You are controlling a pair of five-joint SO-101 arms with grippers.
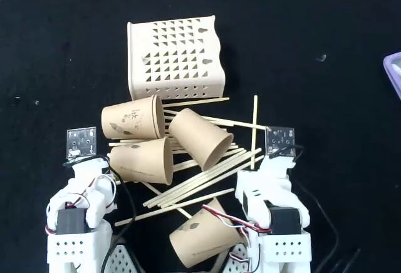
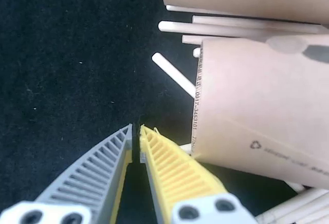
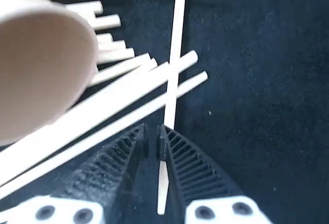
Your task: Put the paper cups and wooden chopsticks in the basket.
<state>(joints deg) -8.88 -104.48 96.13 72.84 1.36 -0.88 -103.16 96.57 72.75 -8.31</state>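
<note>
A cream perforated basket [image 1: 175,57] lies on the black table at the back. In front of it lie three paper cups on their sides [image 1: 133,118] [image 1: 200,137] [image 1: 143,160], and another cup [image 1: 200,235] lies between the two arm bases. Wooden chopsticks [image 1: 200,182] are scattered under and around them. My left gripper [image 2: 136,130] is shut and empty, low over bare table beside a cup [image 2: 262,111]. My right gripper [image 3: 153,130] is shut, with one chopstick [image 3: 175,54] lying on the table beneath it and running away from its tips.
The left arm [image 1: 84,179] and the right arm [image 1: 272,191] stand at the front, either side of the pile. A purple object [image 1: 393,72] shows at the right edge. Bare black table lies to the left and right of the basket.
</note>
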